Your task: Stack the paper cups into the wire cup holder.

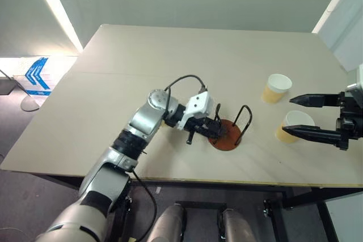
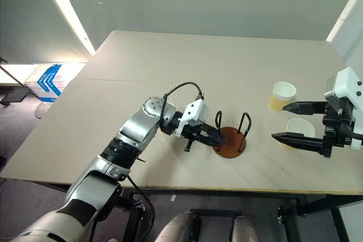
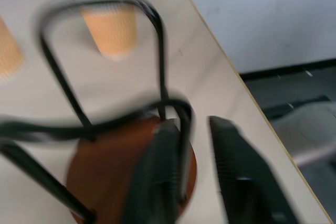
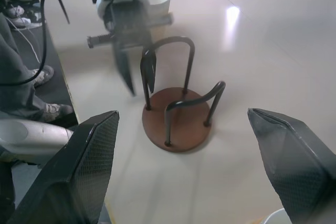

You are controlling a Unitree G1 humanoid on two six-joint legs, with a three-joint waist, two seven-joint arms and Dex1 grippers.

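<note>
Wire cup holder (image 2: 231, 139) stands empty near table's (image 1: 142, 66) front edge. Left gripper (image 2: 211, 138) at its left loop, fingers slightly apart around the wire. Right gripper (image 2: 286, 122) spread wide, beside two paper cups (image 2: 282, 95) at right

Tan, white-rimmed paper cups (image 1: 277, 88); reddish-brown-based, black-wired cup holder (image 1: 227, 135); beige table (image 1: 142, 77).

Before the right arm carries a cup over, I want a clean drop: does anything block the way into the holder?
Yes. The left gripper is at the wire cup holder, its fingers straddling one wire loop. The holder has no cup in it.
</note>
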